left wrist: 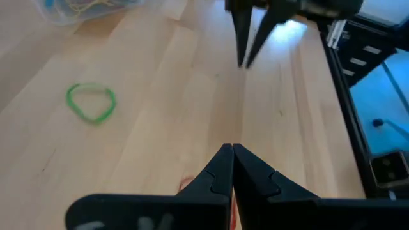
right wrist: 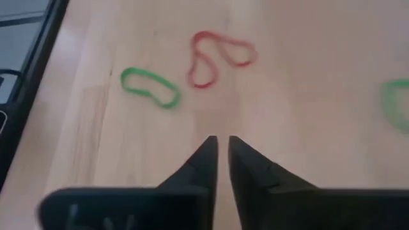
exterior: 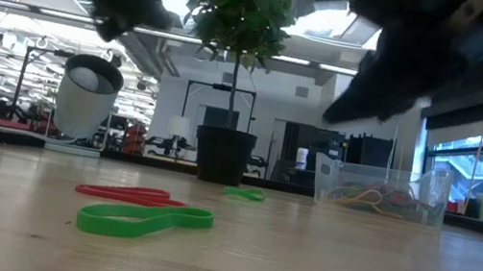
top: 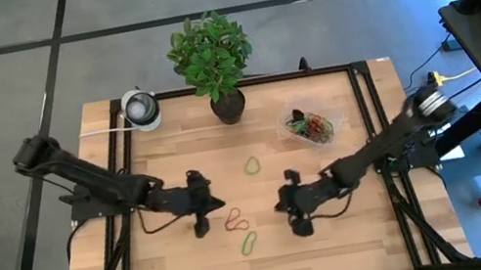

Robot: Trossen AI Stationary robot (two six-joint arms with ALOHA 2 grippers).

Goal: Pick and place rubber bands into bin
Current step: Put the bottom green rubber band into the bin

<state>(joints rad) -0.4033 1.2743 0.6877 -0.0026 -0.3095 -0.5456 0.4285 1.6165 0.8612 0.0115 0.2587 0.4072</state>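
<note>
Pincers hovering over loose rubber bands, both clenched and empty.

My left gripper (top: pixel 219 201) hangs just left of the red band (top: pixel 236 219), fingers pressed together; my right gripper (top: pixel 283 204) sits right of it, tips nearly touching (a sliver of gap). Near them lies a green band (top: pixel 250 243), another green one (top: pixel 252 165) farther off. The bin (top: pixel 312 126), far right beside the plant pot (top: pixel 229 106), holds tangled bands.
</note>
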